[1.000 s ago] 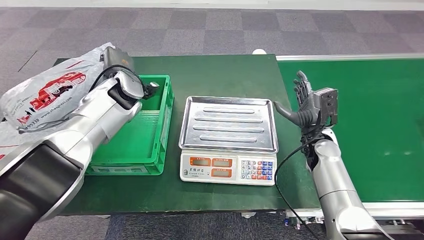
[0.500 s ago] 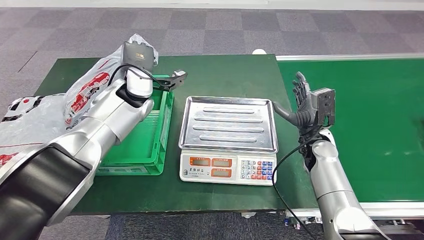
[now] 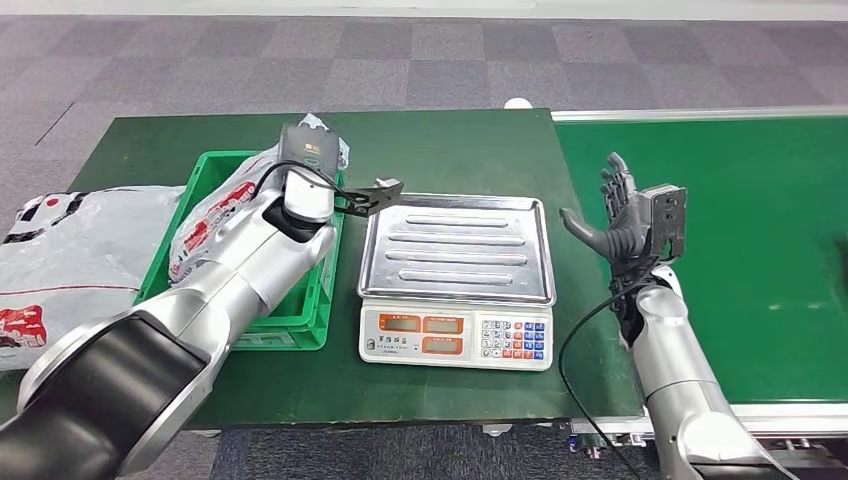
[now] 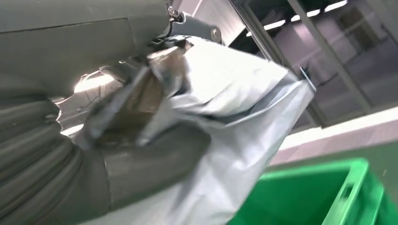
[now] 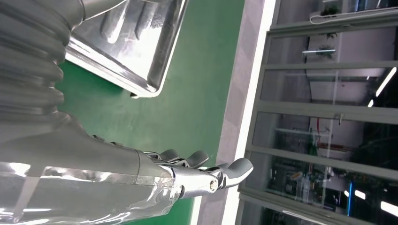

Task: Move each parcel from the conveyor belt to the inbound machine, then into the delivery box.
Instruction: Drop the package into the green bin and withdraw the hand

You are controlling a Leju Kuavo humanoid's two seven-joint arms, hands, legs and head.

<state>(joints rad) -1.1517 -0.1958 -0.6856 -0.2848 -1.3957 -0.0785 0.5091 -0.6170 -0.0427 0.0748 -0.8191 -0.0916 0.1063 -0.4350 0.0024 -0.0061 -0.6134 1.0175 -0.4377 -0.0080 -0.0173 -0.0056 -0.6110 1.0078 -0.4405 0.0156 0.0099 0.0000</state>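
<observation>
A grey plastic parcel (image 3: 215, 218) with red print hangs over the green delivery box (image 3: 300, 300), and my left hand (image 3: 308, 165) grips it at its upper end. In the left wrist view the fingers (image 4: 141, 117) are wrapped around the parcel's crumpled film (image 4: 234, 108), with the box (image 4: 324, 197) below. The inbound machine (image 3: 455, 250), a scale with a bare steel tray, stands just right of the box. My right hand (image 3: 622, 215) is held up open between the scale and the conveyor belt (image 3: 740, 250). The right wrist view shows those spread fingers (image 5: 202, 171) holding nothing.
A second grey parcel (image 3: 60, 260) with red print lies on the green table (image 3: 450, 150) to the left of the box. The scale's keypad and displays (image 3: 455, 337) face the front edge. Grey carpet floor lies beyond the table.
My left arm has swung right, carrying the parcel from beyond the box's left side to above the box. The right hand has shifted slightly right and stays open.
</observation>
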